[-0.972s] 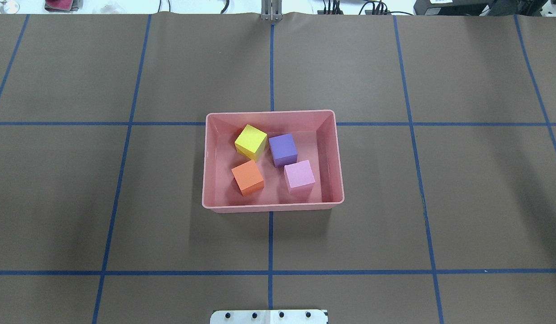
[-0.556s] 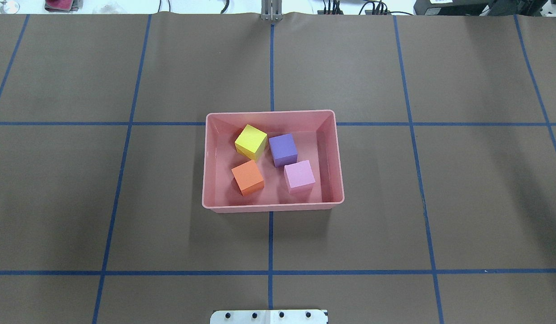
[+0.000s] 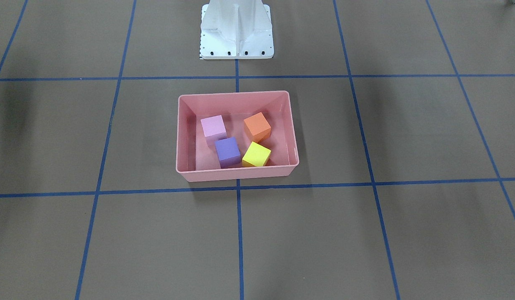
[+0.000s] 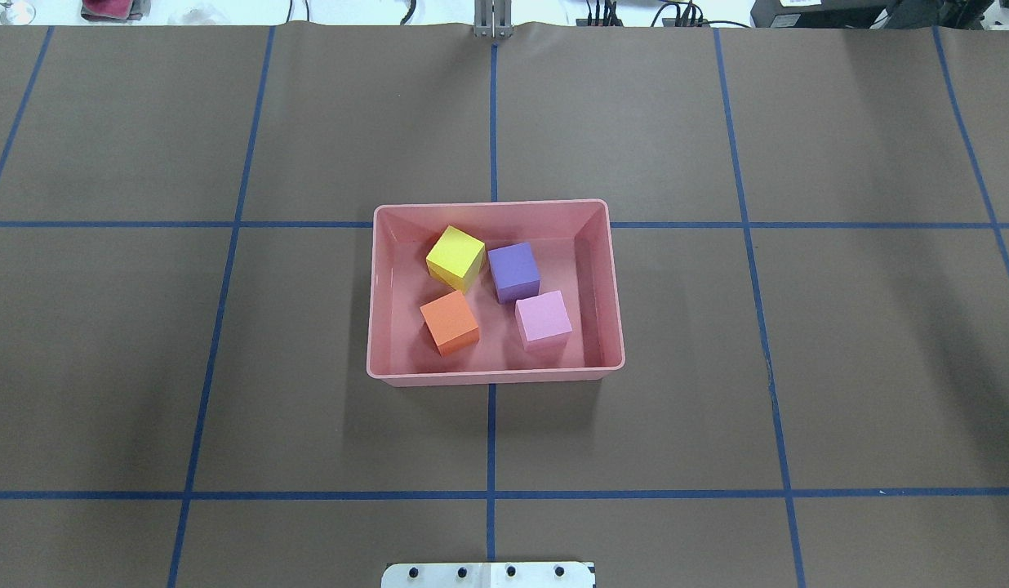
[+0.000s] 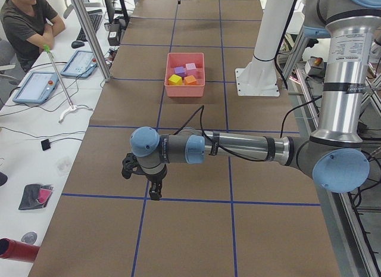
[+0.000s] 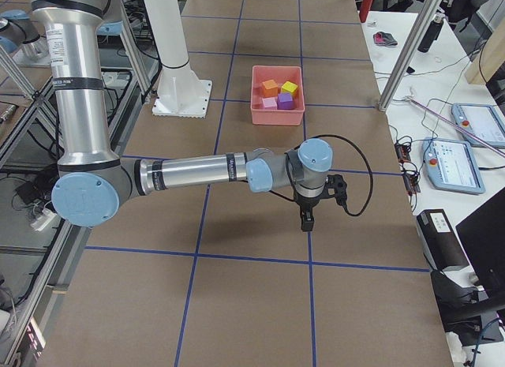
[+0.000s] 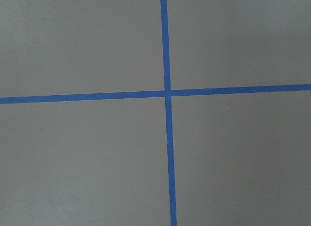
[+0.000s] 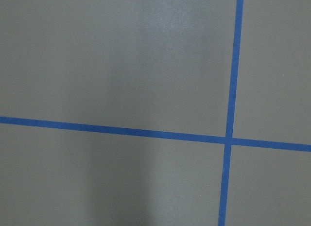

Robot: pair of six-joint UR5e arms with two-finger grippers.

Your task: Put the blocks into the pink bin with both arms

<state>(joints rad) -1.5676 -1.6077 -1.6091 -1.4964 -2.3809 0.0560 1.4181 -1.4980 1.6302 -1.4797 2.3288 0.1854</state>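
In the shallow salmon-pink plastic bin (image 4: 381, 294) the four small matte cubes (image 4: 513, 269) look light and grippy, best pinched across opposite flat faces; whether the left end effector (image 5: 155, 193) or the right end effector (image 6: 306, 223) gapes, I cannot tell.

Pink bin (image 4: 495, 211) sat open-topped, four blocks (image 4: 513, 272) clustered mid-floor, bare strips lay along its left and right walls, white pedestal (image 3: 236, 29) stood well apart on near side.

left gripper (image 5: 155, 193): jaw state unreadable | right gripper (image 6: 306, 222): same (side views only)
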